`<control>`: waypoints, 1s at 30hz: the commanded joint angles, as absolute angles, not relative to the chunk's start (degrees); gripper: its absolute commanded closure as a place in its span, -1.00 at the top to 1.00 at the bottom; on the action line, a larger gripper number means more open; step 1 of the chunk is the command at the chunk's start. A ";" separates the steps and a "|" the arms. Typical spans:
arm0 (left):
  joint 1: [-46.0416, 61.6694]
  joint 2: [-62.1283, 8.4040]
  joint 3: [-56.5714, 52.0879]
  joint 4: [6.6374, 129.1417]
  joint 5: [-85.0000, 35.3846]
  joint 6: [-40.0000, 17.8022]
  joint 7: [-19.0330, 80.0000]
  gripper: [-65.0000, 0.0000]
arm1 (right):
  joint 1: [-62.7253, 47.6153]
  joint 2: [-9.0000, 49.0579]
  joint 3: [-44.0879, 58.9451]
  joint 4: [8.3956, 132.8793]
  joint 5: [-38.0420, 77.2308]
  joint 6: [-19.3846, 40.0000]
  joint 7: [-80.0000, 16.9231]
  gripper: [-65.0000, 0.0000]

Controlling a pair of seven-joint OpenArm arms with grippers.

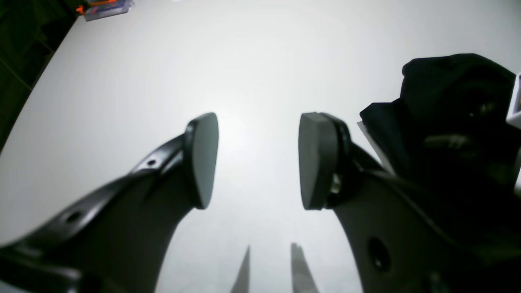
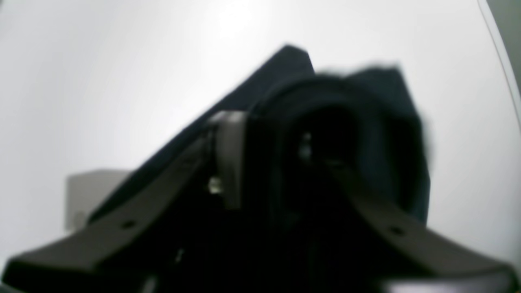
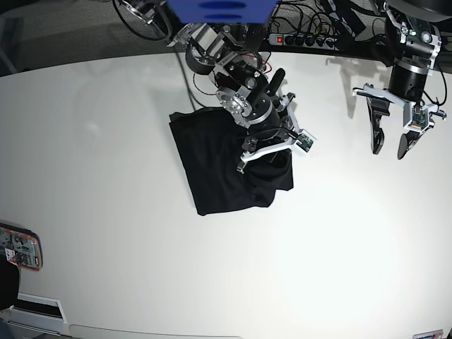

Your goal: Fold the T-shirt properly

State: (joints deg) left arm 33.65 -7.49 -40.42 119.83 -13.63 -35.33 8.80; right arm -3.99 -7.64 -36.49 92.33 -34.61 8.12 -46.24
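The black T-shirt (image 3: 212, 176) lies partly folded on the white table (image 3: 106, 141), near the centre in the base view. My right gripper (image 3: 268, 159) is over the shirt's right edge. Its fingers stand apart, and bunched fabric lies between them. The right wrist view is blurred: dark T-shirt cloth (image 2: 289, 65) fills the gap of the right gripper (image 2: 276, 162). My left gripper (image 3: 390, 148) hangs open and empty above bare table at the far right. In the left wrist view the left gripper (image 1: 258, 158) frames only table, with the T-shirt (image 1: 439, 81) at its right.
A red-edged flat device (image 3: 20, 248) lies at the table's front left corner. A power strip (image 3: 304, 39) and cables run behind the back edge. An orange and blue item (image 1: 106, 8) sits at the far corner in the left wrist view.
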 commanded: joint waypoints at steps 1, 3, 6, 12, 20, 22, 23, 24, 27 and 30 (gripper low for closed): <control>33.71 -7.96 -40.84 120.66 -14.55 -35.03 7.16 -0.07 | -3.12 -8.57 -36.79 93.32 -34.86 7.78 -44.70 -0.27; 33.71 -7.96 -40.84 120.66 -14.55 -35.03 7.16 -0.07 | -3.12 -8.57 -36.79 93.32 -34.86 7.78 -44.53 -0.04; 33.71 -7.96 -40.75 120.66 -14.55 -35.03 7.16 -0.07 | -3.12 -8.48 -37.14 93.23 -34.95 7.87 -44.53 0.22; 33.71 -7.96 -40.75 120.66 -14.55 -35.03 7.16 -0.07 | -3.38 -8.48 -37.14 94.99 -35.03 7.87 -43.12 0.35; 33.63 -7.96 -40.75 120.66 -14.55 -35.03 7.16 -0.07 | -3.12 -8.40 -39.60 97.36 -27.47 7.87 -35.12 0.35; 33.63 -8.13 -40.92 120.66 -14.55 -35.03 7.16 -0.07 | -3.38 -8.40 -39.52 97.71 -25.71 7.87 -33.63 0.35; 33.63 -8.31 -40.92 120.66 -14.55 -35.03 7.16 -0.07 | -3.38 -8.40 -39.34 98.24 -25.45 7.87 -33.36 0.35; 33.63 -8.40 -41.01 120.66 -14.55 -35.03 7.08 -0.07 | -3.38 -8.40 -38.90 99.21 -25.45 7.87 -33.27 0.35; 33.63 -8.13 -44.00 120.66 -14.55 -35.03 7.08 -0.07 | -3.47 -8.31 -35.03 104.66 -25.45 7.87 -33.36 0.35; 33.45 -8.04 -46.55 120.66 -14.81 -35.03 7.08 -0.07 | -3.56 -6.29 -29.93 108.53 -25.45 7.87 -33.36 0.35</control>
